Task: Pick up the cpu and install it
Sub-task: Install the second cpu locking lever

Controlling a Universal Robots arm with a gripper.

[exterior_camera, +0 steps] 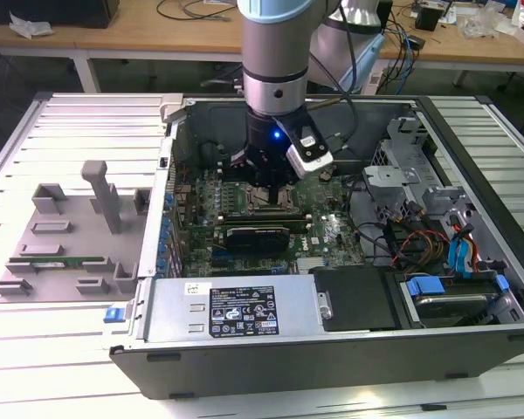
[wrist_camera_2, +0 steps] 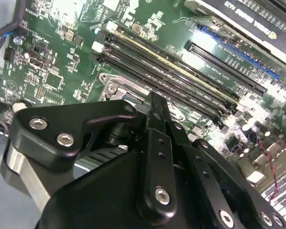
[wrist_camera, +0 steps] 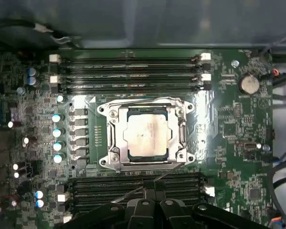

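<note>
The cpu point(wrist_camera: 145, 133) is a silvery square chip lying flat inside the metal socket frame point(wrist_camera: 110, 138) on the green motherboard point(wrist_camera: 233, 124). My gripper point(wrist_camera: 150, 191) hovers beside the socket, over the memory slots, with its black fingers closed together and nothing between them. A thin wire lever point(wrist_camera: 133, 193) of the socket runs past the fingertips. In the exterior view the gripper point(exterior_camera: 266, 188) reaches down into the open computer case point(exterior_camera: 472, 140) above the board's middle. The second wrist view shows the gripper point(wrist_camera_2: 153, 98) and its black linkages over the memory slots point(wrist_camera_2: 181, 76).
A black graphics card point(exterior_camera: 258, 234) sits just in front of the socket area. The power supply point(exterior_camera: 236, 310), drive bays point(exterior_camera: 454, 292) and loose cables point(exterior_camera: 402, 236) crowd the case. On the exterior view's left a grey parts holder point(exterior_camera: 70, 236) carries a green memory stick point(exterior_camera: 57, 260).
</note>
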